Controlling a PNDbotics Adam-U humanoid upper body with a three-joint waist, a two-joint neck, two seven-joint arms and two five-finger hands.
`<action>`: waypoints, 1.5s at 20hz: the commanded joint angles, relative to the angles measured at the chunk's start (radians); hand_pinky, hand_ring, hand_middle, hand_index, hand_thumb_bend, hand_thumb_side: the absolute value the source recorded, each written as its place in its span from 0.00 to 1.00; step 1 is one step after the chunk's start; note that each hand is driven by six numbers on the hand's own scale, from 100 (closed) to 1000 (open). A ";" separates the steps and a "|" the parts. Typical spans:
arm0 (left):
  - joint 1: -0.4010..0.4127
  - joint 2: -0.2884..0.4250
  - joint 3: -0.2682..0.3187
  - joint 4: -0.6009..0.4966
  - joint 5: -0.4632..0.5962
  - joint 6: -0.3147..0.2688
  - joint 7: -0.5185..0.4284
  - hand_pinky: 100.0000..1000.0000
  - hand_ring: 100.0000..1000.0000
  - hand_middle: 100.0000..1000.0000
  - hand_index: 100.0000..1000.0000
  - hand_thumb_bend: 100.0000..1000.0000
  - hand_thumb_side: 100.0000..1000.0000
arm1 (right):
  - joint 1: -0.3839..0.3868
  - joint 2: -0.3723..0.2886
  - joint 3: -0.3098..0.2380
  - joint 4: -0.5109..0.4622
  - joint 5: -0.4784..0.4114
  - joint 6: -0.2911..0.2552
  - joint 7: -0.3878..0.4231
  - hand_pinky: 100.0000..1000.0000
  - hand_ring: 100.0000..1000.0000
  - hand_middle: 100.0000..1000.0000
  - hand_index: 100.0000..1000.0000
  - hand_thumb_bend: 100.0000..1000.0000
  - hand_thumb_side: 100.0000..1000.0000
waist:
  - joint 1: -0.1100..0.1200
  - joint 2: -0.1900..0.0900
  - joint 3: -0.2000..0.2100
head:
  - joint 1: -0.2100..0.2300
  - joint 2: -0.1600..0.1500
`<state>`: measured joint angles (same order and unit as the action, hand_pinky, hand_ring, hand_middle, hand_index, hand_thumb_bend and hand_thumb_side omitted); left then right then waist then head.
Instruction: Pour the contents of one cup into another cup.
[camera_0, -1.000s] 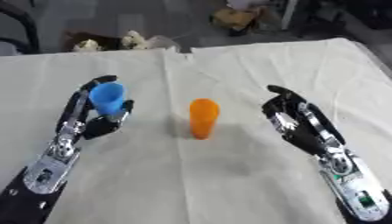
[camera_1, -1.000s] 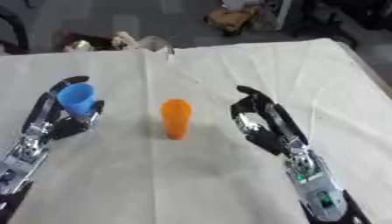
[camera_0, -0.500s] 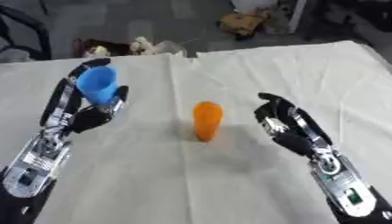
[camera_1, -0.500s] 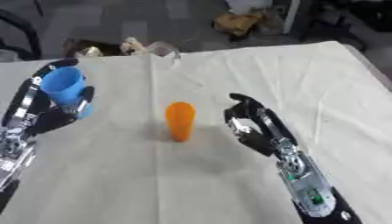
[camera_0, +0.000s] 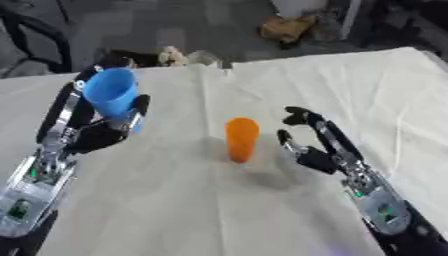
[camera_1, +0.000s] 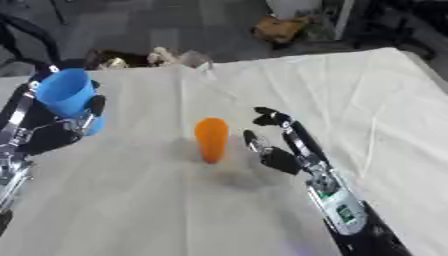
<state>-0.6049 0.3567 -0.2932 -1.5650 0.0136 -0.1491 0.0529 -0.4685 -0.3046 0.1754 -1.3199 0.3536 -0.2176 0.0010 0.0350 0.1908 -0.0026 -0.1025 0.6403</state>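
My left hand (camera_0: 92, 132) holds a blue cup (camera_0: 111, 93) upright, lifted off the white tablecloth at the left, its fingers and thumb curled round it. An orange cup (camera_0: 241, 138) stands upright on the cloth in the middle. My right hand (camera_0: 311, 146) is just to the right of the orange cup, fingers spread and relaxed, a small gap between them and the cup. What is inside either cup is hidden.
The white cloth (camera_0: 350, 85) covers the whole table; its far edge runs across the top. Beyond that edge lie dark clutter and a brown bag (camera_0: 284, 29) on the floor.
The left hand has raised the blue cup higher. The right hand has moved left, closer to the orange cup. The camera has also tilted.
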 joint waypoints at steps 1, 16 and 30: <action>-0.006 0.013 -0.007 -0.059 0.019 0.012 -0.008 0.07 0.65 0.24 0.81 0.00 0.17 | -0.031 -0.007 0.002 0.031 0.044 -0.011 -0.026 1.00 0.82 0.72 0.92 0.13 0.58 | 0.002 -0.020 0.007 | -0.006 -0.001; 0.003 -0.014 -0.026 -0.140 0.056 0.056 -0.035 0.07 0.64 0.24 0.81 0.00 0.18 | -0.099 0.039 0.024 0.151 0.180 -0.062 -0.050 1.00 0.83 0.73 0.93 0.21 0.58 | 0.013 -0.025 0.039 | -0.019 -0.005; -0.002 -0.013 -0.031 -0.149 0.059 0.064 -0.048 0.06 0.64 0.24 0.81 0.00 0.19 | -0.127 0.044 0.040 0.154 0.220 -0.092 -0.032 1.00 0.83 0.73 0.94 0.24 0.58 | 0.005 -0.023 0.042 | -0.021 -0.010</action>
<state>-0.5899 0.3335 -0.3229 -1.6927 0.0701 -0.0850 0.0072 -0.5733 -0.2513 0.2149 -1.1474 0.5632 -0.3030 -0.0326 0.0419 0.1844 0.0389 -0.1218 0.6397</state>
